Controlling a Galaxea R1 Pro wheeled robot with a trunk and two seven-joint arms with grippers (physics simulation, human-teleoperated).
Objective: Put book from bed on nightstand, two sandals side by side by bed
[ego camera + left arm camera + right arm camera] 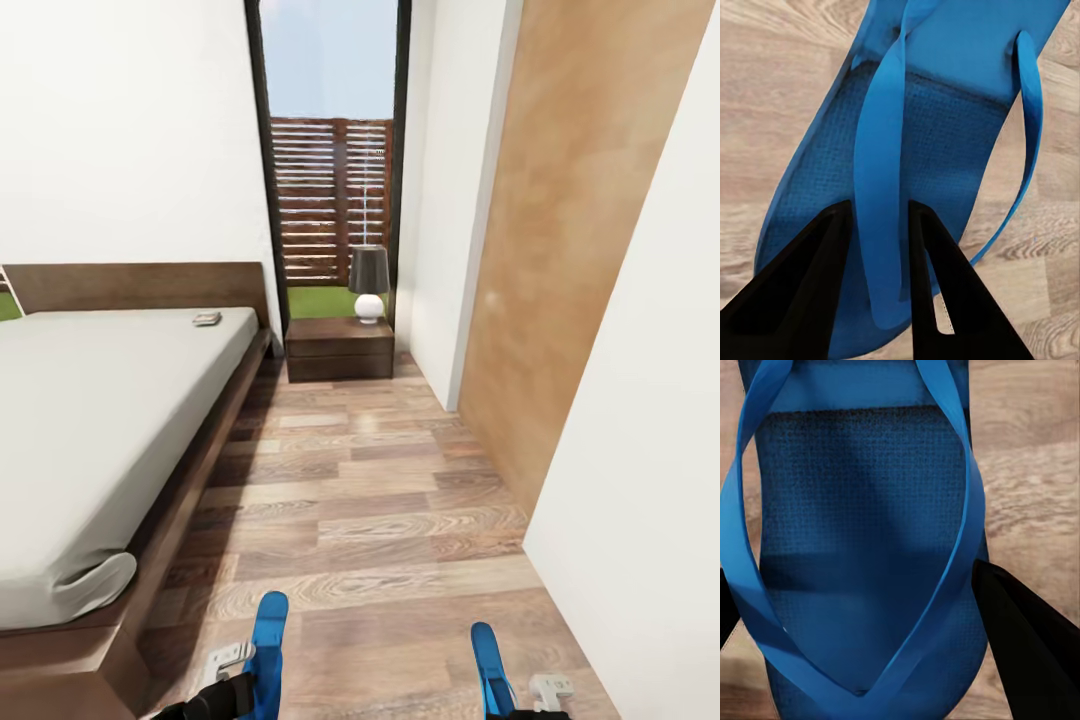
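In the head view the bed [90, 420], with its pale grey mattress, runs along the left. The small dark book [207, 319] lies on it near the headboard. The dark wooden nightstand [340, 350] stands beyond the bed's head, under the window. A blue sandal [269, 635] sticks up from my left gripper [243, 688]. The other sandal [487, 660] rises from my right gripper [505, 705]. The left wrist view has black fingers [802, 292] shut on the sandal's strap [879, 187]. In the right wrist view a finger [1027, 645] presses the edge of the sandal [862, 525].
A lamp [368, 283] with a dark shade and white base stands on the nightstand. Wood-plank floor [370, 500] runs between the bed and a white wall [640, 450] on the right, with a tan panel [560, 230] further along. The tall window [332, 150] closes the far end.
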